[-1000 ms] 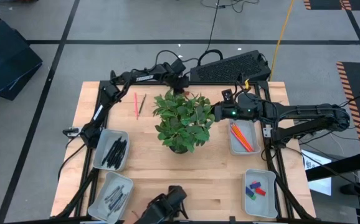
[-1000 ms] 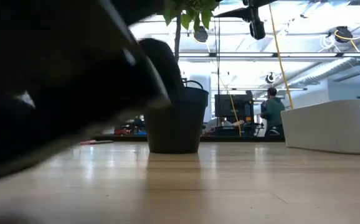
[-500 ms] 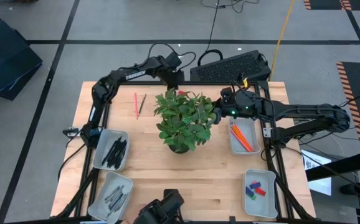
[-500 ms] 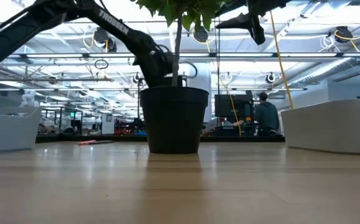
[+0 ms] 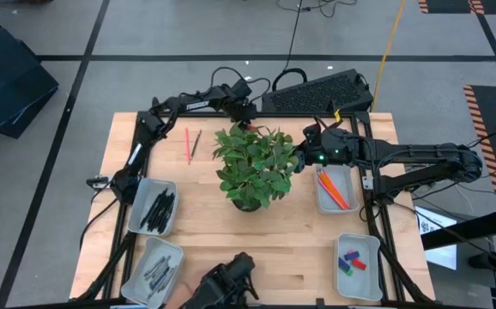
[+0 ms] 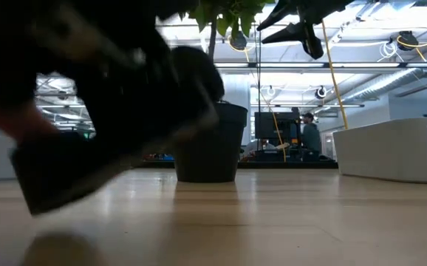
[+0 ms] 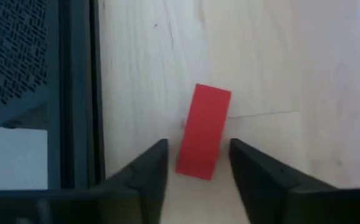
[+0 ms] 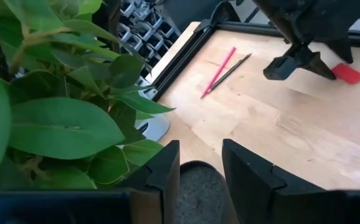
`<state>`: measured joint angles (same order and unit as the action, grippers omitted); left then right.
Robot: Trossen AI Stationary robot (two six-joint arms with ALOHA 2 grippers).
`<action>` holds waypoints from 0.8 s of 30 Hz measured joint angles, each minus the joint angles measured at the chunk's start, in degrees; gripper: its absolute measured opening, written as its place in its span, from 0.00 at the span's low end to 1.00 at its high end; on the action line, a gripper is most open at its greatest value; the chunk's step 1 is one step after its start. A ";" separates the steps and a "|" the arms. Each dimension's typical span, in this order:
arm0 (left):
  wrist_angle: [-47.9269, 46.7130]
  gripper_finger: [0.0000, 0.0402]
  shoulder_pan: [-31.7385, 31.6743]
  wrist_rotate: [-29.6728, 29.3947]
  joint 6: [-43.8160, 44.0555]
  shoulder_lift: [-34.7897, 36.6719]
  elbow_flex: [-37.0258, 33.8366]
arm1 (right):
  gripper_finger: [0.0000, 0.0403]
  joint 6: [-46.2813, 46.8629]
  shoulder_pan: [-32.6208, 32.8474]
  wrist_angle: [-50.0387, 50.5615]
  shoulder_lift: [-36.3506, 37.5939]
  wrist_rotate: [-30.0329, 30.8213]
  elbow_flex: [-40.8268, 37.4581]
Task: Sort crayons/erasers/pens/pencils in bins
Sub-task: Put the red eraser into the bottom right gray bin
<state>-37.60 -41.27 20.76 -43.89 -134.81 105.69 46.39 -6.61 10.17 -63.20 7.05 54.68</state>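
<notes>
Left claw (image 7: 198, 163) reopening over red eraser (image 7: 203, 131) at desk's 12 o'clock edge, fingers apart astride it; grasp looks imminent.

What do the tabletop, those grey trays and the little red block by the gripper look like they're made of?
The tabletop looks like pale wood with a smooth finish: grain and plank seams show. The bins look like moulded plastic, matte grey-white with rounded corners. The red eraser, lying between the open fingers of the left gripper, looks like matte rubber, though that is a guess.
</notes>
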 joint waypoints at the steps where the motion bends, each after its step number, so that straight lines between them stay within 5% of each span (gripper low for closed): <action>1: 0.36 0.48 -0.08 0.00 -0.70 -0.34 0.00 | 0.28 0.60 0.00 -0.02 0.00 0.00 0.00; 5: 0.00 0.60 0.30 -2.30 -6.65 -0.41 0.18 | 0.28 1.79 0.00 0.00 0.00 -0.02 0.00; 8: -0.71 0.60 0.66 -2.75 -7.27 -0.39 0.25 | 0.28 1.92 -0.02 0.02 0.00 0.13 0.00; 19: -5.10 0.10 3.57 -7.38 -9.75 -0.10 0.39 | 0.28 0.76 -0.02 -0.03 1.79 0.15 -0.01; 24: -7.59 0.02 3.78 -8.67 -7.29 -0.15 0.42 | 0.28 -1.11 -0.02 -0.03 4.66 0.27 -0.01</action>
<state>-45.20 -37.49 12.08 -51.18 -134.96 106.10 45.28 -6.63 10.14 -58.54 7.32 54.67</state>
